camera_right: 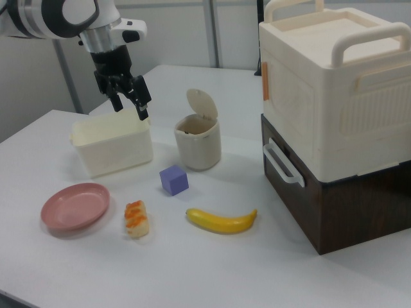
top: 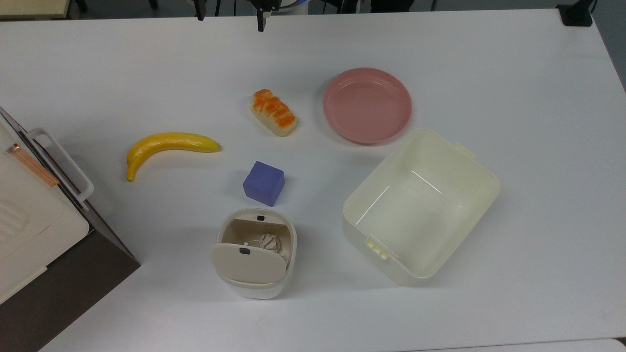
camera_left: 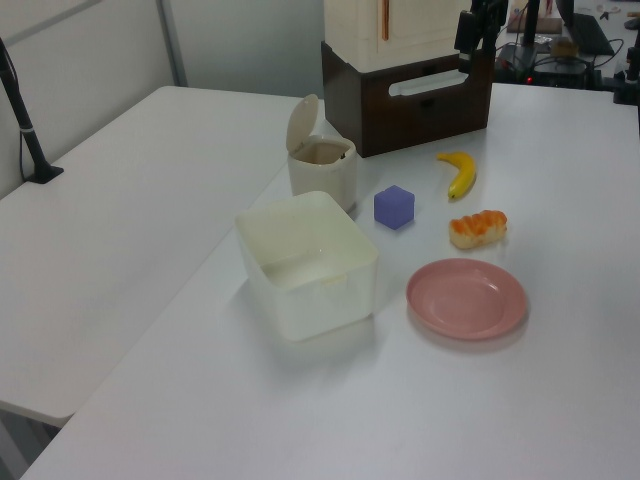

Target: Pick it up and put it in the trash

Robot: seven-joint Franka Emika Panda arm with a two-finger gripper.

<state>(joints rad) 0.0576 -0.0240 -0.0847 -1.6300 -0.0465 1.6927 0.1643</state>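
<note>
A small crumpled white paper ball (top: 270, 241) lies inside the trash (top: 254, 288), a cream-beige rounded bin at the front of the table. Its flap lid (top: 248, 264) stands open. The trash (camera_left: 325, 175) also appears in the left view, and the right view has the trash (camera_right: 199, 151) near the middle. My gripper (top: 230, 18) hangs at the far edge of the table, well away from the bin. In the right view my gripper (camera_right: 130, 108) is high above the table, open, with nothing between its fingers. In the left view my gripper (camera_left: 478, 30) is by the stacked box.
A banana (top: 168, 145), a toy bread loaf (top: 274, 112) and a purple cube (top: 264, 183) lie mid-table. A pink plate (top: 367, 105) and a large cream tub (top: 415, 210) sit toward the top view's right. A cream box on a dark base (top: 34, 220) stands at the top view's left.
</note>
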